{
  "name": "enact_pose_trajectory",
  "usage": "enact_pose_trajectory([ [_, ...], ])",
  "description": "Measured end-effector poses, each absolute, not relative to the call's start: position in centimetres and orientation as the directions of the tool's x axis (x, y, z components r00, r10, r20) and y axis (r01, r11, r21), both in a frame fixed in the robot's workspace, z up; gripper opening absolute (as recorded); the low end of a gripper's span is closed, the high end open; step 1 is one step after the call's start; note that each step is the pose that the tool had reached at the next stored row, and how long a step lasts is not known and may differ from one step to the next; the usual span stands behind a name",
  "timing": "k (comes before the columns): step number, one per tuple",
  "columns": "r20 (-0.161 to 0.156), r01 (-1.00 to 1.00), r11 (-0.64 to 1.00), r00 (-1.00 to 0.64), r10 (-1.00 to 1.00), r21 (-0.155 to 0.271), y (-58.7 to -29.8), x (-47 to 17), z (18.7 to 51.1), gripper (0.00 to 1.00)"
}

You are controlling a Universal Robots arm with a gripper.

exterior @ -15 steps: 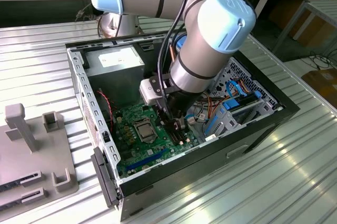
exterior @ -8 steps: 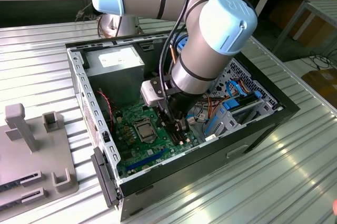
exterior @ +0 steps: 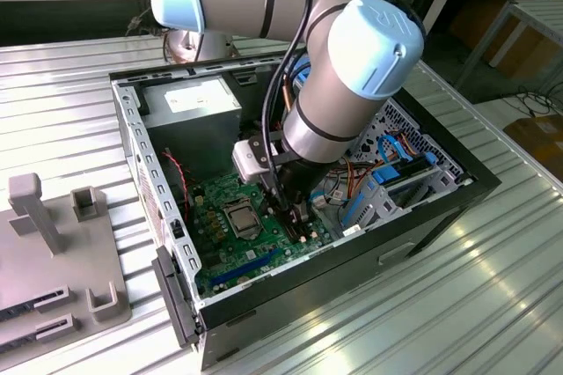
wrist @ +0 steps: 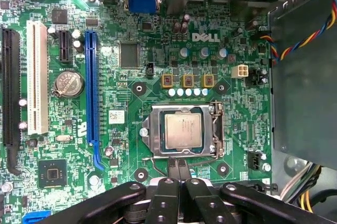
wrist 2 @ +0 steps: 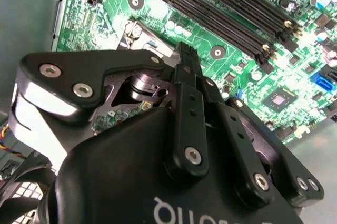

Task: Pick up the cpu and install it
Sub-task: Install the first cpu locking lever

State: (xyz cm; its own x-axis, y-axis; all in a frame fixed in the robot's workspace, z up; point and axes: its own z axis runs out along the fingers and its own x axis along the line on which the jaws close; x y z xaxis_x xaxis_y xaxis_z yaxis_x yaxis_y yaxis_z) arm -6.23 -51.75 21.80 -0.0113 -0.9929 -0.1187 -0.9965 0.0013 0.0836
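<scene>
Robot arm (exterior: 343,67): silver tube with pale blue joint caps, reaching from behind the open computer case (exterior: 422,225) and bent steeply down into it, wrist pointing at the board. Gripper (exterior: 295,214): black, hanging low over the green motherboard (exterior: 230,256), just beside the socket on the exterior view's right; in the first wrist view its two fingers (wrist: 174,167) lie pressed together side by side with nothing between them, their tips at the edge of the socket frame (wrist: 150,129); in the second wrist view the same fingers (wrist 2: 188,58) show as one closed black blade over the board. Cpu (wrist: 183,131): pale silver-tan square, lying flat inside the black-and-silver socket frame near the middle of the motherboard, apart from the fingertips; in the exterior view it shows as a light square (exterior: 241,217) in the socket. Power supply (exterior: 192,104): grey box at the back of the case. Grey fixture plate (exterior: 48,243): on the ribbed metal table (exterior: 457,305), at the exterior view's left, well apart from the case.
</scene>
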Motion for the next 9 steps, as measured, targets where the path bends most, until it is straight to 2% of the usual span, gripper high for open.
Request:
enact_pose_trajectory([
  [9, -0.119, -0.997, 0.000, -0.010, -0.993, 0.083, -52.68, -6.24, 21.01, 0.11],
])
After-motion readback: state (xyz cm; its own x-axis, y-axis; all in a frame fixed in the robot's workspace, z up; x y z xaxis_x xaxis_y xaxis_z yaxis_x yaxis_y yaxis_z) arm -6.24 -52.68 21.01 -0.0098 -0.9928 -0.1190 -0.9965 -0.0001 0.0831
